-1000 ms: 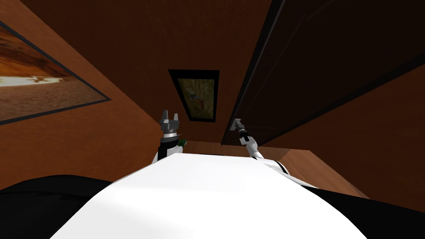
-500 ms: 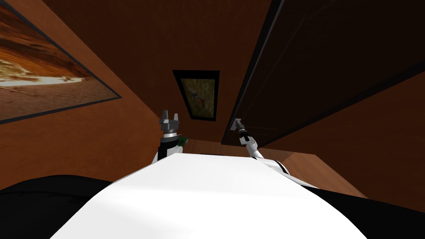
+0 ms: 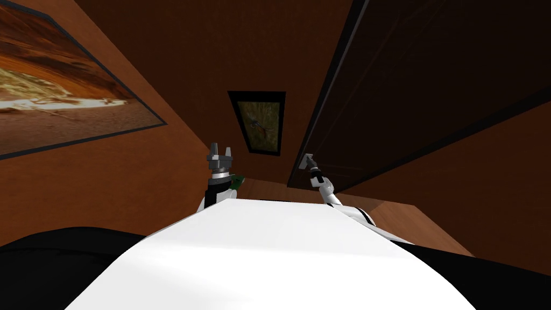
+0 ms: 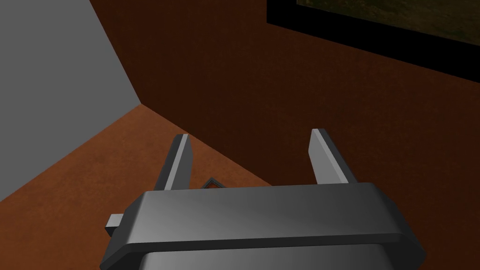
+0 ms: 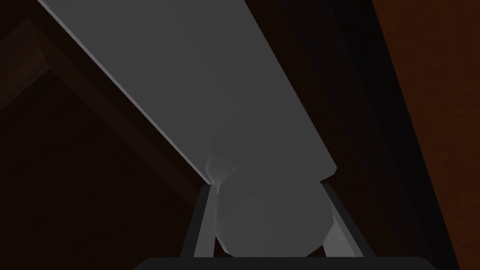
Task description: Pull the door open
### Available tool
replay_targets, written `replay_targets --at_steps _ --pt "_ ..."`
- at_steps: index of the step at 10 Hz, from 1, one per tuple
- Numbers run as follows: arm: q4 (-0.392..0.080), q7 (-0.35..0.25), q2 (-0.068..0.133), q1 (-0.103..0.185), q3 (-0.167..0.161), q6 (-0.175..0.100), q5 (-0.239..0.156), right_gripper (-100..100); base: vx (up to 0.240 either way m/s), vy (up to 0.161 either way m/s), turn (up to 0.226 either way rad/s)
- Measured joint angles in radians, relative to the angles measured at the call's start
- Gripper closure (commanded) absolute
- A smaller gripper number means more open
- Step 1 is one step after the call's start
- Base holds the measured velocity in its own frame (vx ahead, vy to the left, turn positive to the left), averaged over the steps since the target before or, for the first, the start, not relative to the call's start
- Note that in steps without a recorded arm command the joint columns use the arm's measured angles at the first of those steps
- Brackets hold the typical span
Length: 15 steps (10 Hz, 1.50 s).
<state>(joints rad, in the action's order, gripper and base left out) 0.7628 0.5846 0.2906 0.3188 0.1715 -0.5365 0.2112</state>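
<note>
The dark brown door in its black frame fills the right of the head view. At its near edge my right gripper holds the handle. In the right wrist view the grey door handle runs away from its round base, which sits between my two fingers; they press its sides, so the right gripper is shut on it. My left gripper is raised in front of the brown wall, apart from the door. In the left wrist view the left gripper is open with nothing between its fingers.
A small black-framed picture hangs on the far brown wall just left of the door frame. A large orange landscape picture hangs on the left wall. A strip of wooden floor shows below the door. The walls stand close on both sides.
The whole head view has swung a little: both pictures have slid to the right. Both grippers keep their places, and the right one stays on the handle.
</note>
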Motion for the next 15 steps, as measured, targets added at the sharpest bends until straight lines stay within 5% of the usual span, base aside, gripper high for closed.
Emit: replay_targets --at_steps 15 --pt "-0.012 -0.366 0.014 0.004 -0.032 0.004 -0.222 100 -0.043 -0.033 0.071"
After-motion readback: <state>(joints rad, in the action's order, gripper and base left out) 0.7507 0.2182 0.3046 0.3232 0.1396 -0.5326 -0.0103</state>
